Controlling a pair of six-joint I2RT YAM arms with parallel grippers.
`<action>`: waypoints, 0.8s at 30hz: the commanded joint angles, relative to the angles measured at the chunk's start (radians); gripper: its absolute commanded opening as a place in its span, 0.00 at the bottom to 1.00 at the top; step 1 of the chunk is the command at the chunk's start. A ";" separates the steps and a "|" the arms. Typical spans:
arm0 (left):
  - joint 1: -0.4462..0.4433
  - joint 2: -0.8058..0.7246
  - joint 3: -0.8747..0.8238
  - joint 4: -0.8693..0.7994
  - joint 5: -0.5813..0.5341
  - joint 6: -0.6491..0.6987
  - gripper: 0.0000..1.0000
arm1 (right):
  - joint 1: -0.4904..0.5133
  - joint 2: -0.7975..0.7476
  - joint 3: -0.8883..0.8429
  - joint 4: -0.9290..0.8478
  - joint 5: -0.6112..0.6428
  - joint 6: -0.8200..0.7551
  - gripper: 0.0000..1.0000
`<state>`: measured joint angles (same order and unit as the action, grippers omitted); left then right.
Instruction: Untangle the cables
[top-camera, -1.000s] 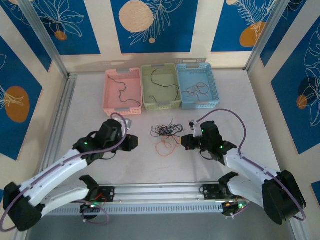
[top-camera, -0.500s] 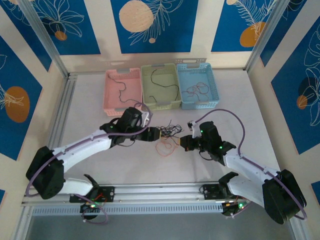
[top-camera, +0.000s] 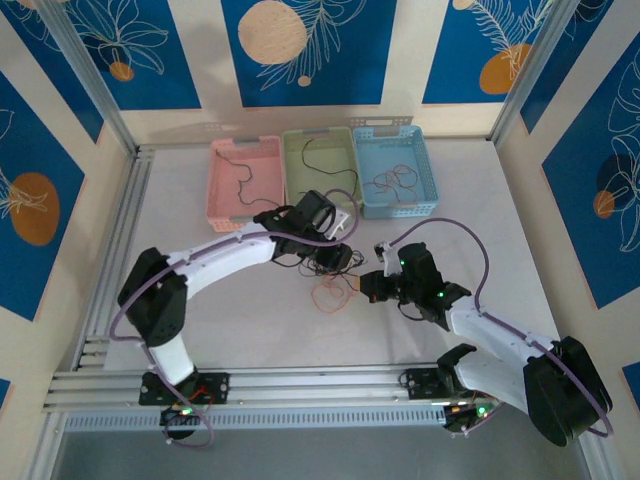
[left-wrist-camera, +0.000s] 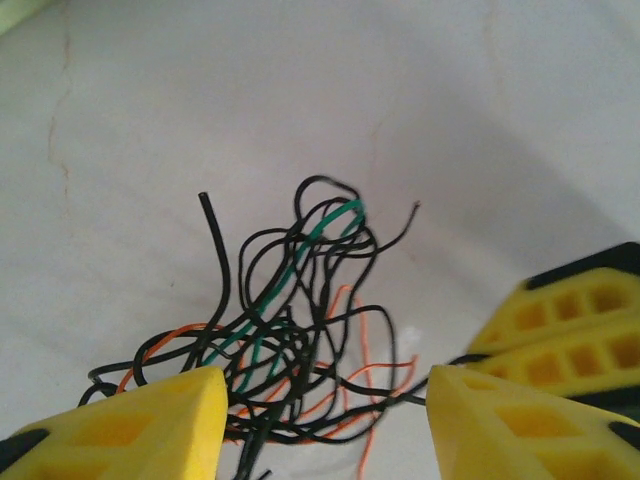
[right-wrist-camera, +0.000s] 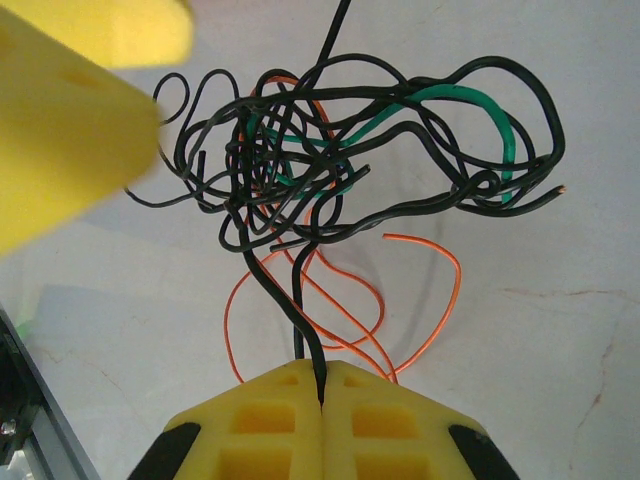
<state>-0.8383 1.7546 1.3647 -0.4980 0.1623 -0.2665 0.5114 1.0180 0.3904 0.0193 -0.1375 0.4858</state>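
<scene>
Pinching a black cable (right-wrist-camera: 268, 288) right of the tangle (right-wrist-camera: 290, 150), the right gripper (right-wrist-camera: 321, 372) likely anchored it so the left gripper (left-wrist-camera: 325, 400), spread wide above, could tease strands loose.

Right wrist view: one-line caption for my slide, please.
Right hand pinches one black cable leading out of the tangle of cables on the white table.

Row of baskets just past the left fingers (left-wrist-camera: 150, 425): pink basket (top-camera: 240, 222) off to their left, green basket (top-camera: 318, 133) straight ahead, blue basket (top-camera: 400, 208) to the right. White table (top-camera: 450, 240) under the fingers, blue leafy wall panels (top-camera: 310, 50) beyond.
</scene>
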 joint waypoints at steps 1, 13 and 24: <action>-0.009 0.038 0.050 -0.079 -0.047 0.052 0.51 | 0.007 -0.002 0.002 0.028 -0.001 -0.021 0.00; -0.016 0.084 0.037 -0.070 -0.055 0.047 0.35 | 0.007 -0.002 0.002 0.024 0.002 -0.021 0.00; -0.016 0.031 0.010 -0.071 -0.119 0.043 0.17 | 0.008 -0.002 0.002 0.022 0.003 -0.020 0.00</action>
<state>-0.8429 1.8271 1.3800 -0.5480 0.0750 -0.2256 0.5114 1.0180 0.3904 0.0189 -0.1345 0.4858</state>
